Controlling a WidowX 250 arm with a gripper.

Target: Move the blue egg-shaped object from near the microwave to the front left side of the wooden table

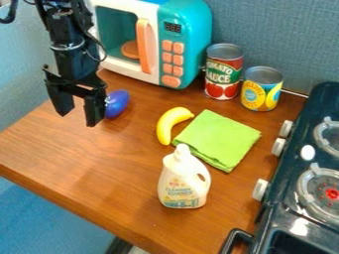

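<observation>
While tool (79, 109) hangs open near table edge (31, 118), purple toy (118, 103) beside

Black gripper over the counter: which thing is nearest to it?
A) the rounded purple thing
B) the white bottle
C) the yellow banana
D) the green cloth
A: the rounded purple thing shows right beside the gripper, while the banana lies farther across the counter.
</observation>
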